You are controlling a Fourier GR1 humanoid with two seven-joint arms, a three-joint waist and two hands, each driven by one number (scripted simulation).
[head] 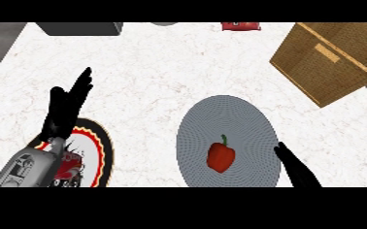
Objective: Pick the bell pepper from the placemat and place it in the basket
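We see the red bell pepper (221,157) upright on the grey placemat (215,116) at the counter's near edge, just left of our right hand (295,170), fingers straight, empty; left hand (66,106) rests far off.

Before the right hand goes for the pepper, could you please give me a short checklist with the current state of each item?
1. Pepper on the placemat, nothing covering it: ok.
2. Right hand near the pepper: ok, it shows just right of the placemat, not touching the pepper.
3. Right hand free, fingers straight: ok.
4. Basket in view, upper right, path over the counter looks unblocked: ok.
5. Basket interior free to receive: cannot tell, its opening does not show.
6. Left hand out of the way: ok, open at the left above a patterned plate.
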